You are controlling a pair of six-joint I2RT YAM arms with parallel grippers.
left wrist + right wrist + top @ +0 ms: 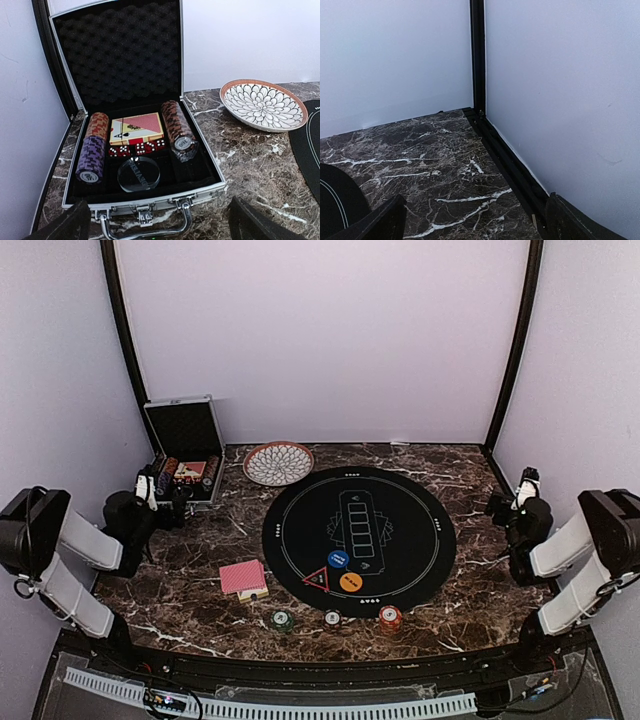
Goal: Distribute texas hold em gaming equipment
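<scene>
Evidently both grippers stand wide open and empty: the left gripper (157, 227) faces the open case (75, 165) in the far-left corner, and the right gripper (470, 220) points at the far-right corner. The cards (243, 578) lie toward the near edge, left of the mat (420, 540); three small piles of chips (332, 617) sit in a row along the near edge. The chips look rigid, smooth and light, best pinched across the rim. The cards probably slide and splay, so squeezing the long sides seems safest.

A red-backed card deck (243, 577) lies flat left of centre, a red triangle marker (317, 580), blue round button (338, 560) and orange round button (351, 582) cluster beside it, and a green striped chip stack (282, 620), white striped chip (332, 617) and red striped chip stack (390, 617) line the near edge of the desk (190, 605).
</scene>
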